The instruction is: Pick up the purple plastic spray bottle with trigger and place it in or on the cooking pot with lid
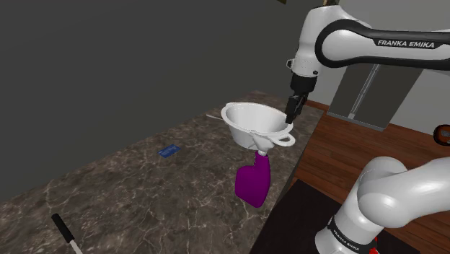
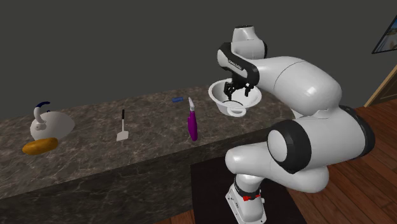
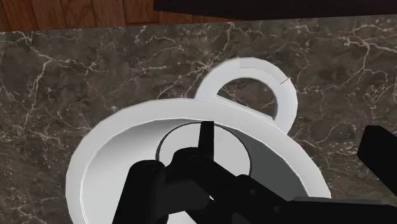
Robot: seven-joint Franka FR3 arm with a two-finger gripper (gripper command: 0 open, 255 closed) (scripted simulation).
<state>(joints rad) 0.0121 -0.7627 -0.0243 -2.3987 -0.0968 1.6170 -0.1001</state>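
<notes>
Hand (image 1: 292, 112) hovers above white pot (image 1: 241, 119), over rim on loop-handle side; open or closed: cannot tell. Purple spray bottle (image 1: 254, 180) stands on dark veined counter (image 1: 144, 180) near pot, toward counter's front edge, apart from hand. Wrist view looks down into pot (image 3: 121, 137).

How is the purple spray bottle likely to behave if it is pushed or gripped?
The purple spray bottle stands upright on the counter, tall over a small base, so a sideways push would probably tip it. Its body looks broad in the shoulder view but thin in the second exterior view, so gripping across the thin side seems easier.
</notes>
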